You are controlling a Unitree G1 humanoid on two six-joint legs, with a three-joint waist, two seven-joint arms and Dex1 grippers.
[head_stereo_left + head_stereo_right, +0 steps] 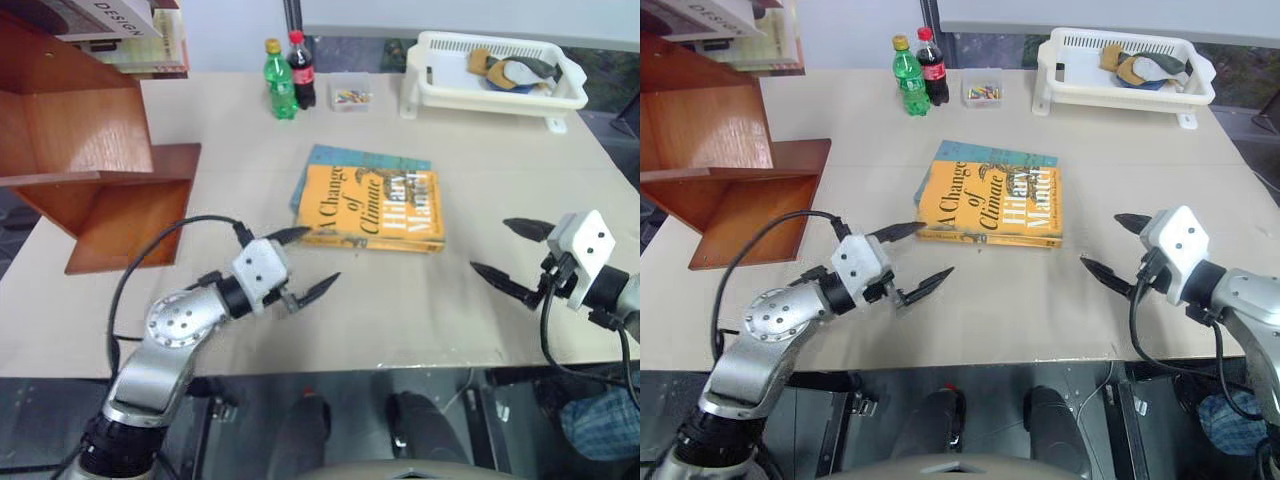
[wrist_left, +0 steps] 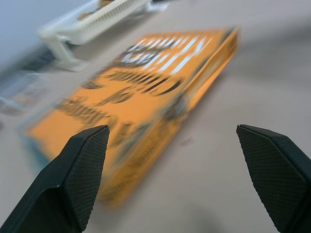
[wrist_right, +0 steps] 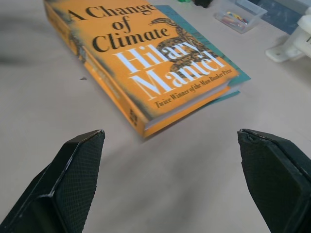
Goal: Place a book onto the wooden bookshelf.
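The wooden bookshelf (image 1: 95, 170) stood at the tabletop's (image 1: 480, 320) left edge. The left claw (image 1: 305, 262) hung wide open, empty, just left of the book (image 1: 372, 208), which lay flat atop a teal book (image 1: 340, 157) mid-tabletop. The right claw (image 1: 510, 252) gaped empty, well right of it.

The book (image 1: 372, 206) lies on another book (image 1: 330, 157) mid-table (image 1: 500, 170), bookshelf (image 1: 90, 170) left, basket (image 1: 492, 85) perhaps far right.
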